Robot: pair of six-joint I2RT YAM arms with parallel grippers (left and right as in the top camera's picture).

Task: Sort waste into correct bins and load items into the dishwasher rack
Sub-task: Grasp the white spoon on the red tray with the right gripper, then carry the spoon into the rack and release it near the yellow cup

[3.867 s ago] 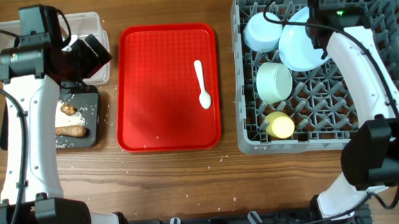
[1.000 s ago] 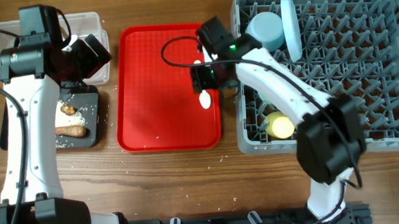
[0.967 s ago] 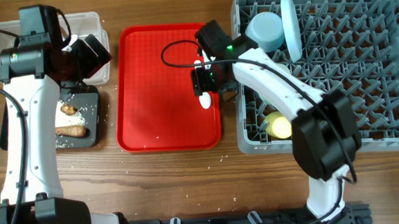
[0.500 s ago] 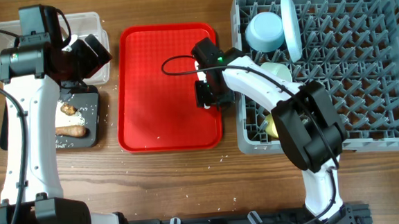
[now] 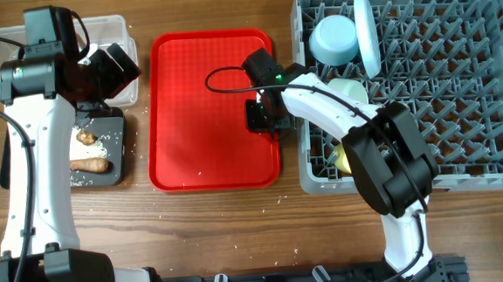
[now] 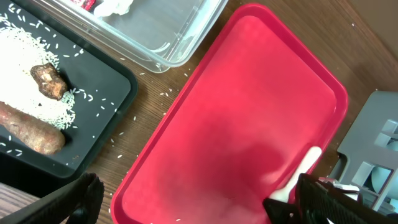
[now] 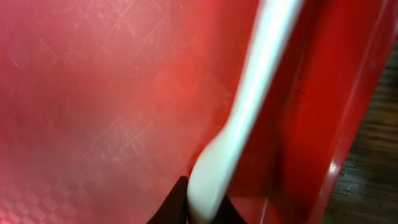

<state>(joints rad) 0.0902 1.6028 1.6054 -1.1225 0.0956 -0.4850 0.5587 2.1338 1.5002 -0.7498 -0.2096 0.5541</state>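
My right gripper [image 5: 261, 116] is down on the red serving tray [image 5: 198, 118] and shut on the bowl end of the white plastic spoon [image 7: 249, 106], near the tray's right rim. The spoon's handle also shows in the left wrist view [image 6: 303, 169]. The grey dishwasher rack [image 5: 458, 85] holds the pale blue bowl [image 5: 333, 38], the upright white plate [image 5: 365, 31], the white bowl [image 5: 350, 89] and the yellow cup [image 5: 351, 158]. My left gripper [image 5: 111, 66] is open and empty above the clear tub [image 5: 109, 29] and the black tray [image 5: 118, 171].
The black tray holds the brown sausage piece [image 5: 91, 166], the brown lump [image 5: 86, 134] and rice [image 6: 25, 50]. The clear tub holds the red wrapper [image 6: 84, 2] and the napkin [image 6: 115, 6]. Rice grains lie scattered on the wooden table [image 5: 231, 238].
My right arm has swung from the rack to the red tray, lowered over the spoon and closed on it. The left arm has not moved.
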